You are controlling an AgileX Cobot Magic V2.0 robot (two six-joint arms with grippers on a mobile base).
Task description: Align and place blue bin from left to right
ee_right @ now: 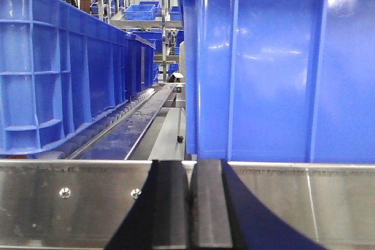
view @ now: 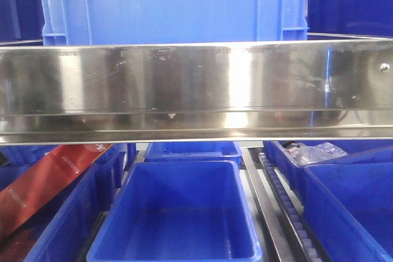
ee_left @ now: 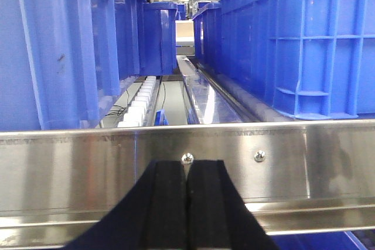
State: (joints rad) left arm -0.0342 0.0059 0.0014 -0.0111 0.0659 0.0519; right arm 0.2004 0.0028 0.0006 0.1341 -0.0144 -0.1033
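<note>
Plastic of the blue bin (view: 166, 4) looks stiff, slick and bulky, so push its ribbed corners; both arms' fingers (ee_left: 187, 215) are pressed together, empty.

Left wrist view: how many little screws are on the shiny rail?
2. One screw sits just above the left pincer; a second screw is to its right on the steel rail. The pincer may hide more.

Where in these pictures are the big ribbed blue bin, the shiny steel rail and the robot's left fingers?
blue bin (view: 166, 4): front view, its ribbed side wall.
steel rail (view: 196, 84): front view, its flat front face.
left fingers (ee_left: 167, 203): left wrist view, black pad of one finger, pressed together with the other.
</note>
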